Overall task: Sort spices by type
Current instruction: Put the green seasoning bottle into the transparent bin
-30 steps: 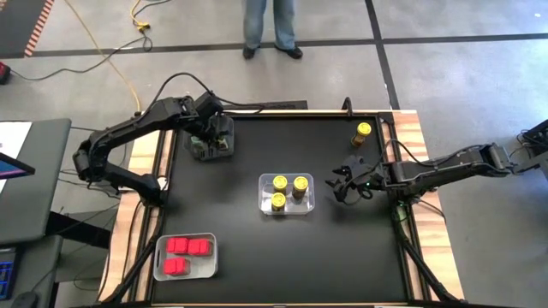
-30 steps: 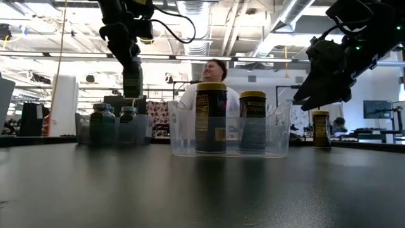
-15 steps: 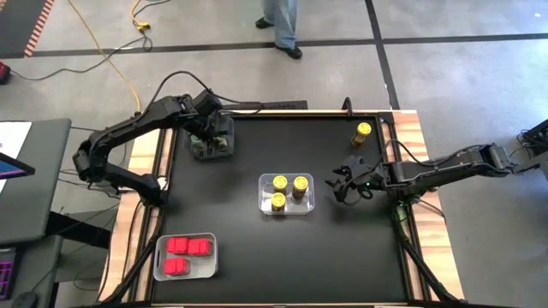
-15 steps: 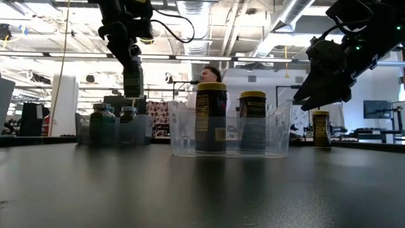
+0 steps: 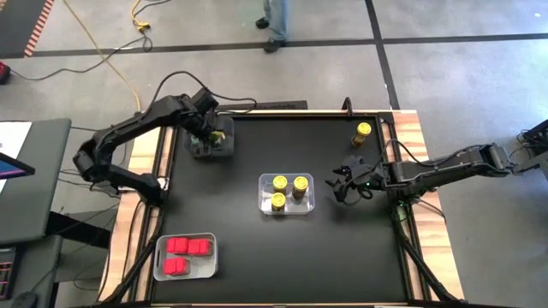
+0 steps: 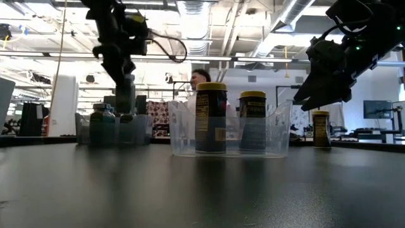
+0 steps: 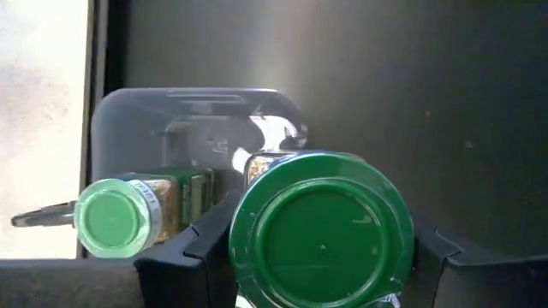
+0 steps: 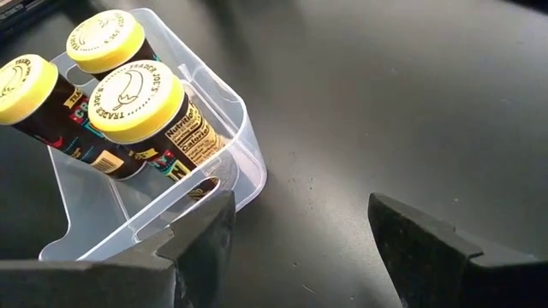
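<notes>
Left gripper [image 5: 211, 134] hangs over the grey bin [image 5: 196, 151] at the table's far left, fingers pinching a green-lidded jar [image 7: 321, 239], with another green-lidded jar [image 7: 110, 217] standing in that bin. Right gripper [image 5: 342, 185] hovers just beside the clear bin [image 5: 308, 204] holding three yellow-lidded jars [image 5: 279, 183], fingers spread and empty. One yellow-lidded jar [image 5: 363, 132] stands alone at the far right; red-topped jars [image 5: 187, 246] sit in a near-left bin [image 5: 209, 268].

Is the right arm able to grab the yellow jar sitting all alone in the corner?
Probably yes. The right gripper is open and holds nothing, and the lone yellow-lidded jar stands close by on bare table with nothing between them.
</notes>
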Robot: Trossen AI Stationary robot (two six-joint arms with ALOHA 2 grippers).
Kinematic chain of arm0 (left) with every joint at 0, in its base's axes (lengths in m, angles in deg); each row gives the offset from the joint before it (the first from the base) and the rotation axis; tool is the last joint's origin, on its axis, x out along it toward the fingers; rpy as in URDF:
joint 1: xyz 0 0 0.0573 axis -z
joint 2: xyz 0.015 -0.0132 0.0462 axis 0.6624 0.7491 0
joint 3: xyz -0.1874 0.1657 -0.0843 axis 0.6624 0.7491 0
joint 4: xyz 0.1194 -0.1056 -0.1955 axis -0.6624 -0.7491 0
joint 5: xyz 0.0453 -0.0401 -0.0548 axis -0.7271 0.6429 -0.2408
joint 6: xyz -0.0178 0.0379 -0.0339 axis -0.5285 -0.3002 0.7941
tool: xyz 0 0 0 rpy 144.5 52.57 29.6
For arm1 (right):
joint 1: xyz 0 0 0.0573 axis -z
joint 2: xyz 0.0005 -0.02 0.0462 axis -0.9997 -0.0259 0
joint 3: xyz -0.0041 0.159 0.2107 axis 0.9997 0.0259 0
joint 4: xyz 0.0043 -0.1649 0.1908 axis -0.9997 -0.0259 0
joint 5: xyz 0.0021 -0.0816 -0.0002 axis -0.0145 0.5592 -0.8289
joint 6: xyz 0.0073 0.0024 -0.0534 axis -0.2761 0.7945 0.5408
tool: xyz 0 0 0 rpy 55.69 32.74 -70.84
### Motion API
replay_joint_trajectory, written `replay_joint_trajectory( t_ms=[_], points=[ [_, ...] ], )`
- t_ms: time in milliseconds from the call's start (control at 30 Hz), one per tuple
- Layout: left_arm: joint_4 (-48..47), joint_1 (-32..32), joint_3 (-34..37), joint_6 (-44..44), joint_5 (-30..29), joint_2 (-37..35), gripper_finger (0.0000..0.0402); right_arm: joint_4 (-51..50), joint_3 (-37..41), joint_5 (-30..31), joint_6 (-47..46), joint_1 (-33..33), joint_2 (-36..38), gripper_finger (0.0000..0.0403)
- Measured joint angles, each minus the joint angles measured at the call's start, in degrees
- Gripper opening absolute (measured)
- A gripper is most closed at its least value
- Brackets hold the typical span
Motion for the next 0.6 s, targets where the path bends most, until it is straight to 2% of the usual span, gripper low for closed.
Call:
replay_joint_trajectory(
  t_ms=[167, 600],
  points=[
    [4.3, -2.0, 1.7, -0.6, 1.3, 0.0, 0.0201, 0.0, 0.0, 0.0, 0.0, 0.0, 0.0, 0.0296],
    [3.9, -6.0, 1.7, -4.8, 5.2, 1.9, 0.0201, 0.1, 0.0, 0.0, 0.0, 0.0, 0.0, 0.0296]
  ],
)
